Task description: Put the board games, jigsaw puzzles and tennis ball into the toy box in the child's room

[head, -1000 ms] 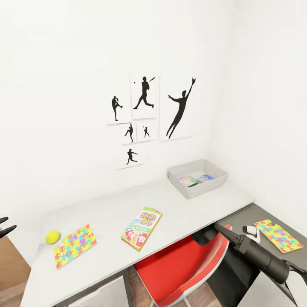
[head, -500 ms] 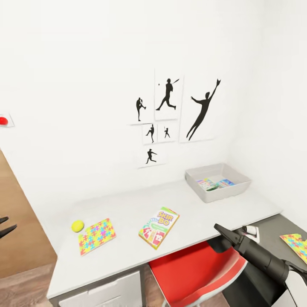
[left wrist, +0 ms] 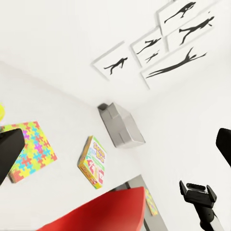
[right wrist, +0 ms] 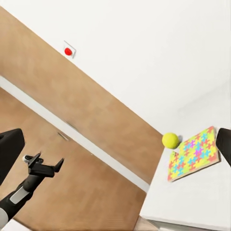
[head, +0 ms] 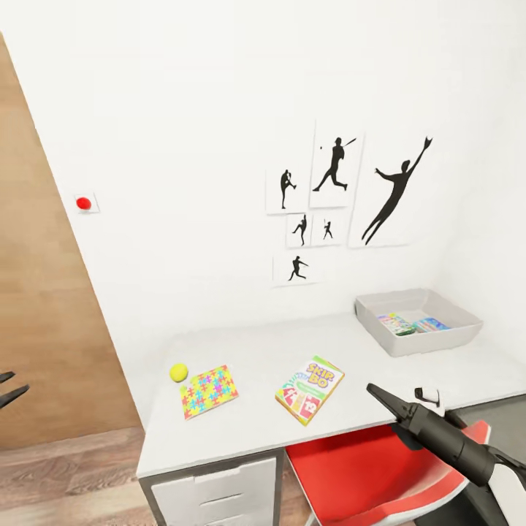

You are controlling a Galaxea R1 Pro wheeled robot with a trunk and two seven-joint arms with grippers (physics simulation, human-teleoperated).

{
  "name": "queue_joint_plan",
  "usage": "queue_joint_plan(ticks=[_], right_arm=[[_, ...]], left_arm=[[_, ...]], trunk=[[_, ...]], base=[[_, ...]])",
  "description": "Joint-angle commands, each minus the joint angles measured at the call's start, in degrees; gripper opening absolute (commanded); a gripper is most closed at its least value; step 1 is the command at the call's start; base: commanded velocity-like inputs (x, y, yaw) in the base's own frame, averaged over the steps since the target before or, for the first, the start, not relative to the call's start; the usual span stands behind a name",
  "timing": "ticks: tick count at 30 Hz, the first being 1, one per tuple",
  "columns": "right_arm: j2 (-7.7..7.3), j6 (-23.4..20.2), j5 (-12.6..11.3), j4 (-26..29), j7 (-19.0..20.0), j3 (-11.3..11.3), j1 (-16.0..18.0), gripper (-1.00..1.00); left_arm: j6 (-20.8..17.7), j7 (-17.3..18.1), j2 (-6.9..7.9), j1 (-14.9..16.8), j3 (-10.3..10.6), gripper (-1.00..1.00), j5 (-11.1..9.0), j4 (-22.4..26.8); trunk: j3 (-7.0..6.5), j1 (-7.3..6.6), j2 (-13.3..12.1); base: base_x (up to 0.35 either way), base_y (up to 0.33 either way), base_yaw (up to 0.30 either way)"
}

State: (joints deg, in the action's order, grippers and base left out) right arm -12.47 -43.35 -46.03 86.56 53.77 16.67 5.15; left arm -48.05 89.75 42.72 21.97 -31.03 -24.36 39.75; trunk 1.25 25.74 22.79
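Camera has swung left: Skip-Bo box (head: 310,389) now sits mid-tabletop, jigsaw puzzle (head: 209,391) and tennis ball (head: 178,372) at the left end, toy box (head: 416,321) far right. Right tool (head: 394,403) hangs empty, jaws apart; left tool (head: 6,389) likewise spread. More turning left looks next.

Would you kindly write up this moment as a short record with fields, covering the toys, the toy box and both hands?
tennis ball: on the table, beside a jigsaw puzzle
Skip-Bo game: flat on the table, near its front edge
toy box: at the table's far right end, colourful flat items already inside
red chair: tucked at the table
left hand: open, empty, away from the table
right hand: empty, above the chair; open or shut unclear
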Motion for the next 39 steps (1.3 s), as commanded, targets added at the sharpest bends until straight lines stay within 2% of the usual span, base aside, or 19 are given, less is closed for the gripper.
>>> queue_joint_plan(ticks=[1, 9, 27, 38, 39], right_arm=[[-0.01, -0.3, -0.2, 0.0, 0.0, 0.0, 0.0, 1.0], [-0.01, -0.4, -0.2, 0.0, 0.0, 0.0, 0.0, 1.0], [-0.01, -0.5, -0.2, -0.1, 0.1, 0.0, 0.0, 1.0], [0.05, -0.3, -0.3, -0.2, 0.2, 0.1, 0.0, 1.0], [0.38, 0.0, -0.6, 0.2, -0.1, 0.5, -0.3, 1.0]], left_arm=[[-0.6, 0.3, 0.0, 0.1, 0.0, 1.0, 0.1, 0.0], [-0.6, 0.3, 0.0, 0.1, 0.0, 1.0, 0.1, 0.0], [-0.6, 0.3, 0.0, 0.1, 0.0, 1.0, 0.1, 0.0], [-0.5, 0.3, -0.08, 0.1, 0.0, 1.0, 0.1, 0.0], [-0.1, 0.3, -0.42, -0.2, -0.3, 1.0, 0.2, -0.4]], trunk=[[0.1, 0.04, 0.1], [-0.17, 0.04, 0.1], [-0.67, 0.04, 0.1], [-0.69, 0.04, 0.1], [-0.69, 0.04, 0.1]], base=[[-0.006, 0.011, 0.272], [-0.002, 0.025, 0.271], [-0.019, 0.136, 0.269], [0.001, 0.077, 0.054], [0.0, 0.0, 0.0]])
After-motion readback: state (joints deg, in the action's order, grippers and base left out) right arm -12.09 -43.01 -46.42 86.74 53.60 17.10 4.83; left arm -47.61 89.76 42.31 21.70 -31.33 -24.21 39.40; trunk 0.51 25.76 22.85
